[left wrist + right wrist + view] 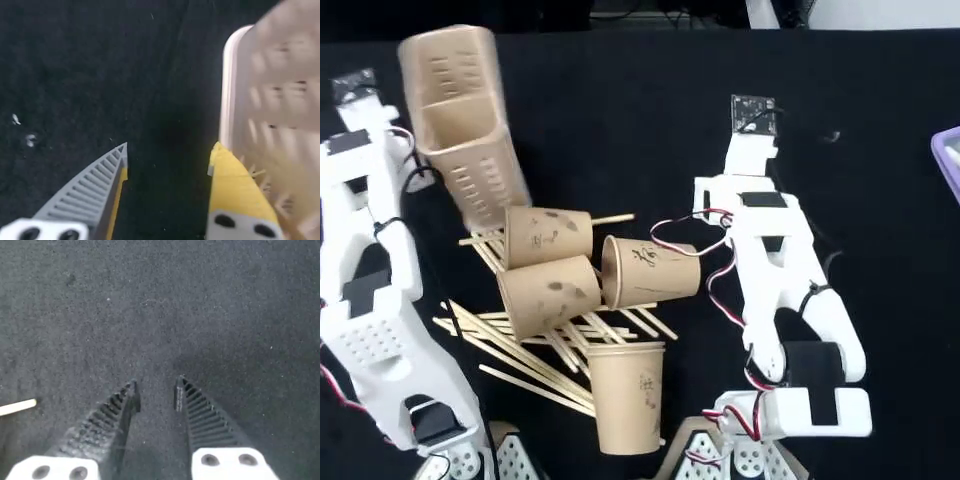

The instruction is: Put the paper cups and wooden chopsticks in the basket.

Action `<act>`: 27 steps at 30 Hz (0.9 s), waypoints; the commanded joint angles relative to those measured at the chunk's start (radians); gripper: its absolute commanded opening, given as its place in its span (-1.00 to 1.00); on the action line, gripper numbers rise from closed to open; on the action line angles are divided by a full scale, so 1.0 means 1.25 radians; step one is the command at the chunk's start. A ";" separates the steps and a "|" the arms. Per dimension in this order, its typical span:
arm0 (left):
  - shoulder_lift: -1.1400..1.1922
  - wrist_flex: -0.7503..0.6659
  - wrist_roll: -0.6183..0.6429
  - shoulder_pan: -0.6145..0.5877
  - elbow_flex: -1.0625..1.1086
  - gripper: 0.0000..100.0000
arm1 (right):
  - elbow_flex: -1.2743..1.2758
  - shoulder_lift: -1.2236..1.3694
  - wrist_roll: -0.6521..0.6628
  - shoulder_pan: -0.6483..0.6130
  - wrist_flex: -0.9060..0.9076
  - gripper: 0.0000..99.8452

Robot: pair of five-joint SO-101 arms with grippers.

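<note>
Four paper cups [650, 270] sit on scattered wooden chopsticks [505, 342] beside the basket [470, 150], light and crushable, so pinch a rim gently; your left gripper [170, 150] gapes wide, right gripper [156, 387] narrowly parted, both empty.

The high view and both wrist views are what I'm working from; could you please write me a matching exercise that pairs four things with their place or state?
Column one:
1. basket
2. wooden chopsticks
3. right gripper
4. left gripper

Column two:
A. open above bare black cloth
B. scattered under and around the paper cups
C. open right beside the basket's rim
D. tan, with slotted walls

Pairs: 1-D, 2-B, 3-A, 4-C
</note>
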 commanded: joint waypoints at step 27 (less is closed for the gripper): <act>-0.021 0.574 0.259 0.062 -0.771 -0.46 | 0.009 -0.002 -0.007 -0.016 -0.017 -0.74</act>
